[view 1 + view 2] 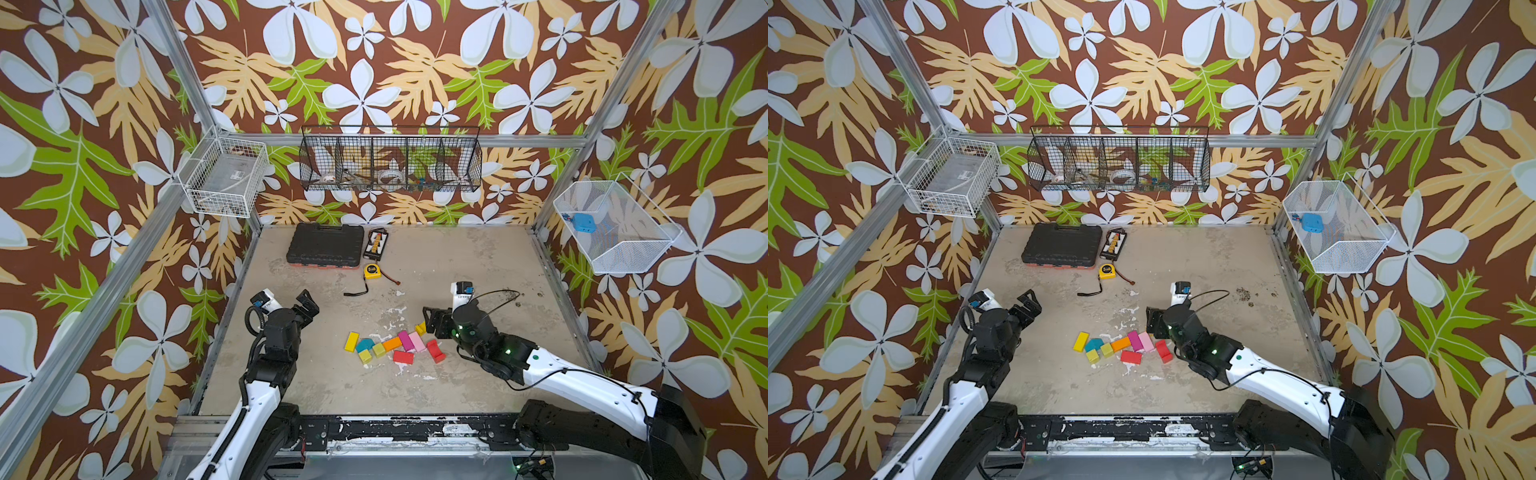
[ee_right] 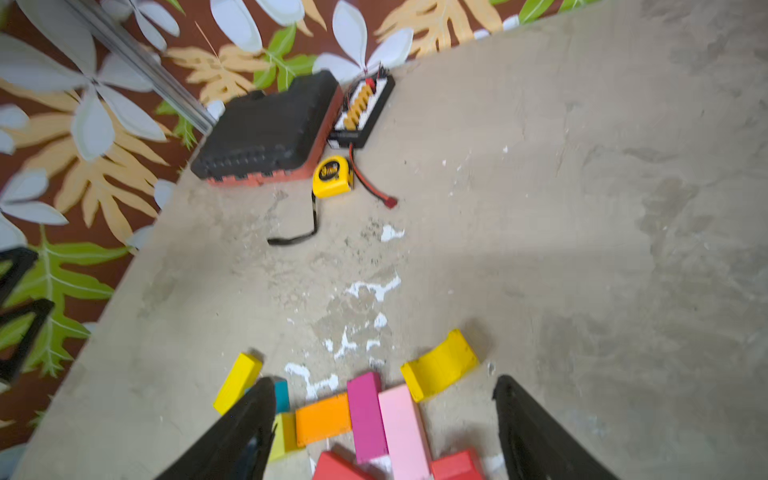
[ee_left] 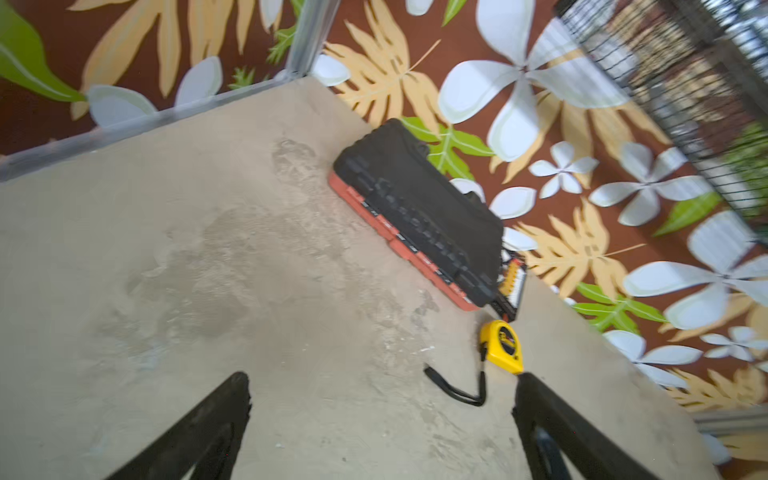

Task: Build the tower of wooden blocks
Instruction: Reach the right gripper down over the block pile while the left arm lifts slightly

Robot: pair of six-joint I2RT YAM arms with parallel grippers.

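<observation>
Right wrist view, item one: right gripper (image 2: 384,379), released, its jaws spread wide and nothing clasped, held well above the wood blocks (image 1: 403,357). Between the jaws a magenta brick (image 2: 365,415) and a pink brick (image 2: 403,432) are seen, laid side by side and touching. An orange brick (image 2: 324,417) is butted against the magenta one, and a yellow arch (image 2: 440,368) is set just past the pink one. A teal block (image 2: 281,395) and a lime cube (image 2: 284,436) are partly hidden by one jaw, with a yellow brick (image 2: 237,382) just beside the teal block. Red pieces (image 2: 338,467) are cut off by the picture's edge.

Item two, both top views: the blocks are found loose in one flat cluster at the middle of the desk (image 1: 457,266), none set upon another. A red brick (image 1: 1131,356), a red arch (image 1: 1163,351) and a second lime cube (image 1: 1092,356) are counted there. The right gripper is placed at the cluster's right end, over the yellow arch.

Item three: left gripper (image 3: 383,374), released likewise, with bare desk and the tape measure's black strap seen between its jaws. It is held well apart from the blocks, to their left.

Item four, back of the desk: a yellow tape measure (image 1: 373,271), just beside a black tool case (image 1: 325,245) and a small connector board (image 1: 376,245).
</observation>
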